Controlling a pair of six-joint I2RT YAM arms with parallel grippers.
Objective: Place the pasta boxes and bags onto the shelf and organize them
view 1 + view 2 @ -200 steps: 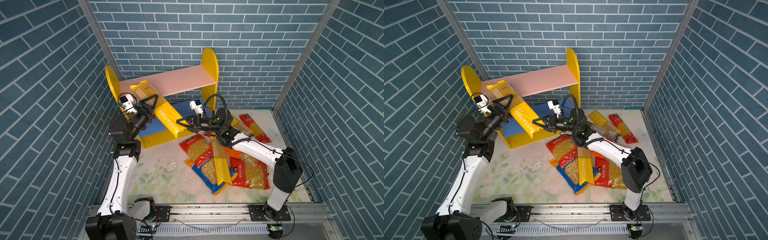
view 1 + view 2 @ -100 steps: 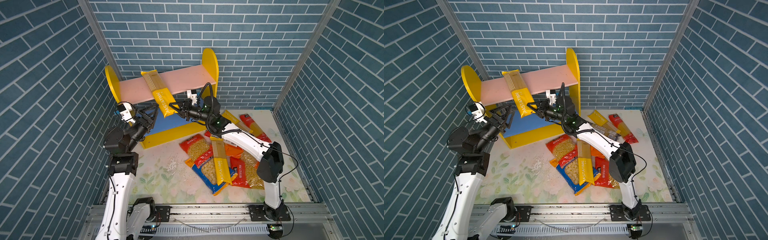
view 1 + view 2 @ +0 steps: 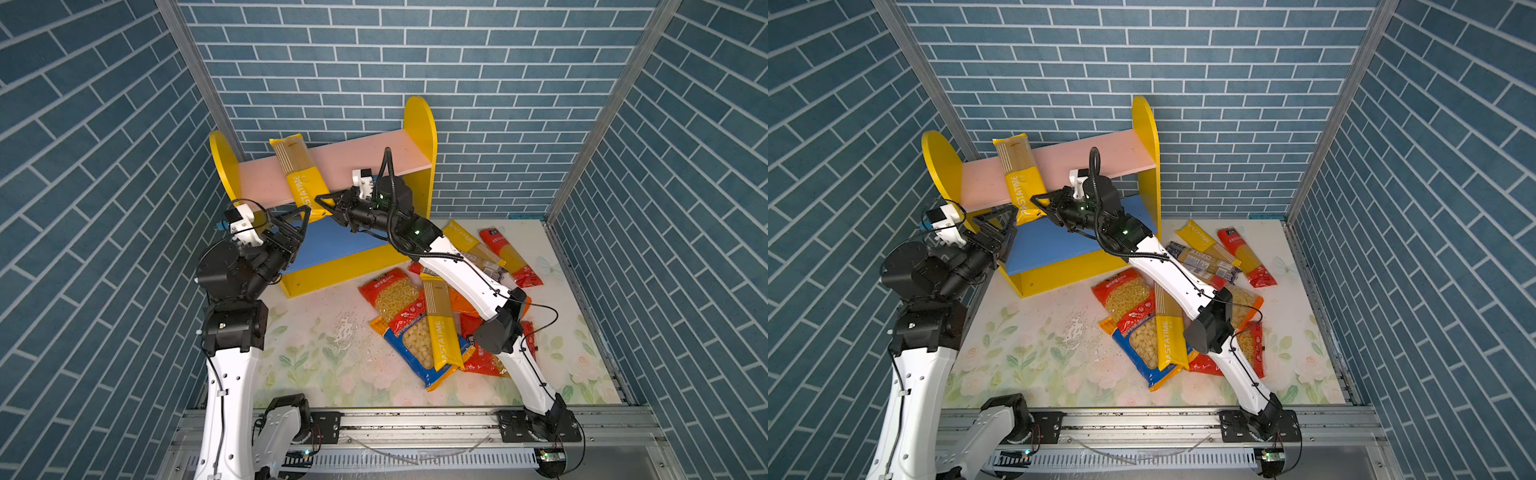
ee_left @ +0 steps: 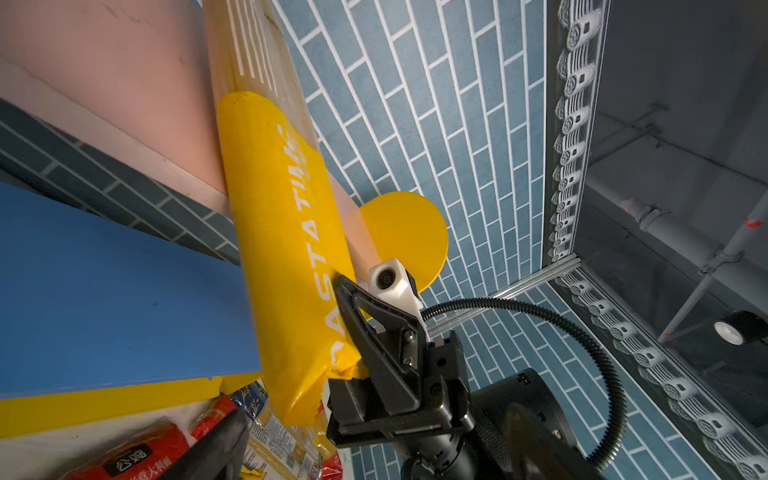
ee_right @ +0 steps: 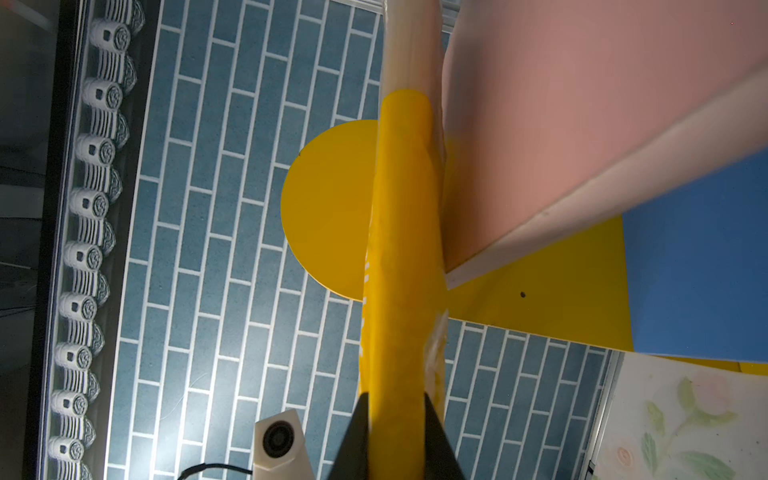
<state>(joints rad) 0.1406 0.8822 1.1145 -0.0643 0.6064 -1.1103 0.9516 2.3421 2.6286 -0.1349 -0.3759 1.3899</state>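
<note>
Both top views are bright, evenly lit and sharp with wide-angle bending at the edges, while wrist views go dim, soft and blurry up close.

Place: a robot test cell in a lab, built as a staged set.
Walls: blue brick-print panels [image 3: 498, 62] on three sides, joined by bare aluminium corner posts [image 3: 606, 104].
Floor: floral-print table mat [image 3: 324, 365].
Front edge: aluminium rail [image 3: 415, 419] carrying two white-and-black robot arms [image 3: 226, 382].
Prop: small yellow, pink and blue wooden shelf [image 3: 419, 137].
Beyond the panels: dark room with grey pipes [image 4: 685, 241].
</note>
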